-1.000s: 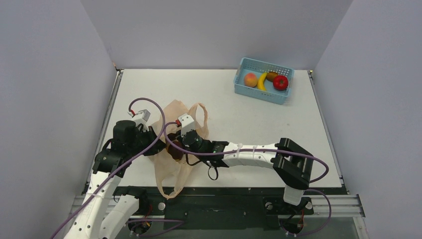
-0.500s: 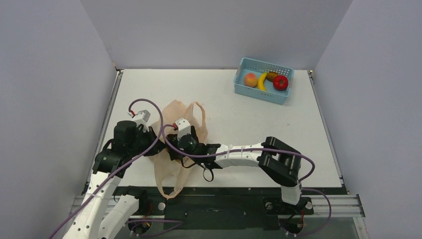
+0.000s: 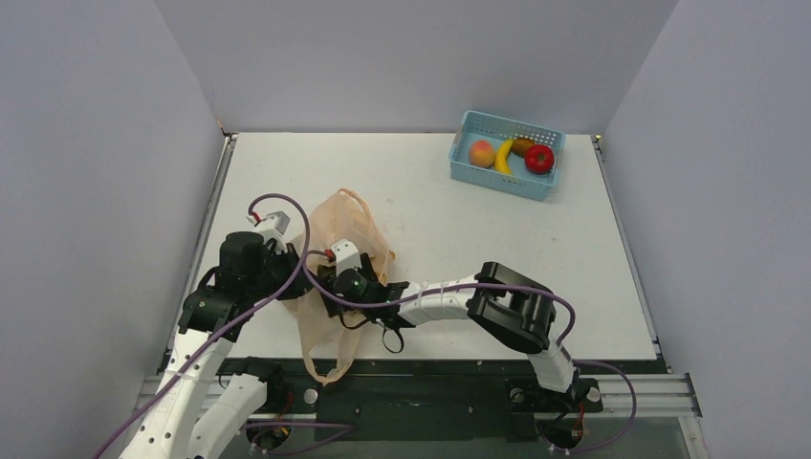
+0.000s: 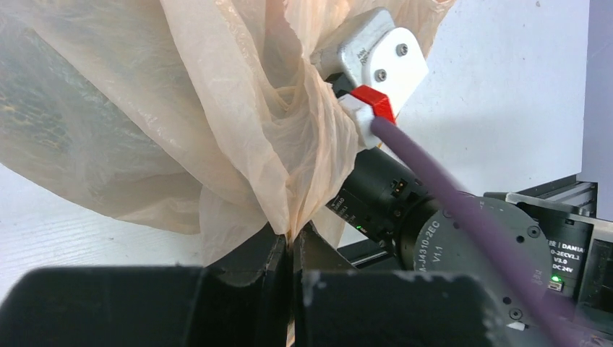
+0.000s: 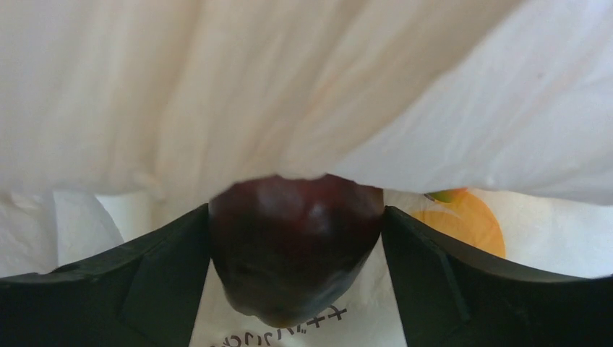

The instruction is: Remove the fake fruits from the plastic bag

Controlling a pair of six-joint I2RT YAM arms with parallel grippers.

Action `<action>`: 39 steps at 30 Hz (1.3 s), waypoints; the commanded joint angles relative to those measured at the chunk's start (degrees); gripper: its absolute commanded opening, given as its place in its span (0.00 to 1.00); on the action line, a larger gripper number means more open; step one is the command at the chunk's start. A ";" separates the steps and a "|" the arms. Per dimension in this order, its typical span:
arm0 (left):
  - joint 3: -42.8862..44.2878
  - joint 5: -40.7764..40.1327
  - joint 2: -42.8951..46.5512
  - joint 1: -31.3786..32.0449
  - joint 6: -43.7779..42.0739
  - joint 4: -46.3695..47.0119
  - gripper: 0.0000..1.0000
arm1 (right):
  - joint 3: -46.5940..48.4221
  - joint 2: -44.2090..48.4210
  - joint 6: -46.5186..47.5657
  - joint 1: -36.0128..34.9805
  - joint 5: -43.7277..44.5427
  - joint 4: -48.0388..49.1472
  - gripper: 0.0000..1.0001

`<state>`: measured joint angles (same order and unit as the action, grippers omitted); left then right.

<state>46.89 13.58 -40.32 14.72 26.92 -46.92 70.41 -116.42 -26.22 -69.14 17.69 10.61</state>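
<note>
Left gripper is pinched shut on the bag, which lies at the table's 8 o'clock. Inside it, the right gripper stands wide, fingers flanking the plum. This looks like the grasp step: next, close on the plum and withdraw toward 3 o'clock without snagging film.

The plastic bag lies at the near left of the table, well apart from the basket in the far right corner, which holds a banana with a peach on its left. The left gripper sits at the bag's left side, a fold of the bag pinched between its fingers; the right gripper is inside the bag from the right, with a plum between its fingers
</note>
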 commanded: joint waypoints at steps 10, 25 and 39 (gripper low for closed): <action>1.38 0.98 0.16 0.66 -0.23 2.12 0.00 | -2.56 9.77 0.75 -0.39 0.69 0.68 0.31; 3.42 -1.62 -3.81 -0.05 -2.36 5.14 0.00 | -7.55 23.19 -2.67 -0.55 -1.08 -0.81 0.00; 0.17 -4.32 1.04 1.01 -2.17 7.73 0.00 | -8.40 30.32 -4.40 -1.47 1.80 -4.99 0.00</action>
<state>47.24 10.63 -41.21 15.11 24.84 -42.83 61.80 -90.43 -29.41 -69.87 17.63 5.48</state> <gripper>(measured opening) 0.003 0.677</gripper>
